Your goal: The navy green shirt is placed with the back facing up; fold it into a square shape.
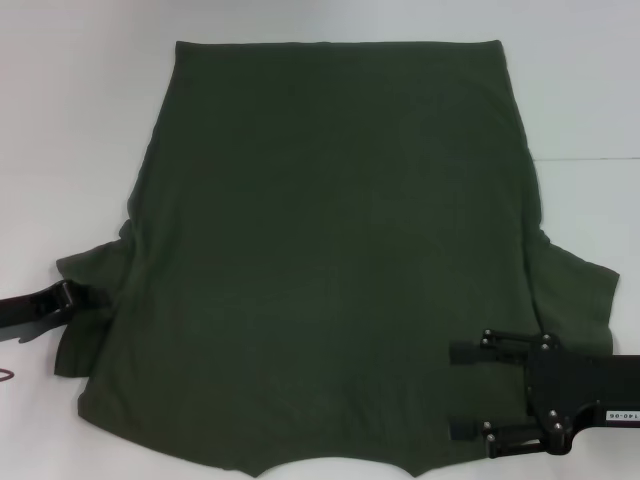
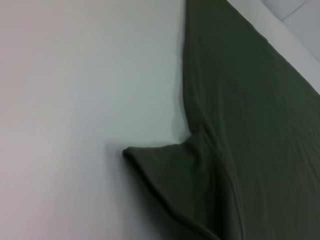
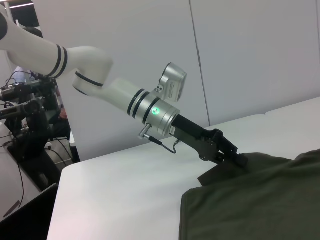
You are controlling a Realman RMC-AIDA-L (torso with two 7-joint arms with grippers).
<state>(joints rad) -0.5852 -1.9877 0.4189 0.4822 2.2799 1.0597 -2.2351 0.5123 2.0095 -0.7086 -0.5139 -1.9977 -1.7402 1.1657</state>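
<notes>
The navy green shirt (image 1: 320, 250) lies flat on the white table, plain back up, hem at the far side and collar at the near edge. My left gripper (image 1: 88, 297) is at the shirt's left sleeve (image 1: 90, 275) and is closing on its edge; the right wrist view shows it (image 3: 239, 159) at the slightly raised sleeve (image 3: 220, 172). The left wrist view shows that sleeve (image 2: 170, 170) but no fingers. My right gripper (image 1: 455, 391) is open, its two fingers spread wide, hovering over the shirt's near right part beside the right sleeve (image 1: 580, 290).
The white table (image 1: 60, 120) reaches past the shirt on the left, right and far sides. In the right wrist view the table's edge (image 3: 57, 192) and dark equipment with cables (image 3: 30, 120) show beyond it, behind my left arm (image 3: 125, 95).
</notes>
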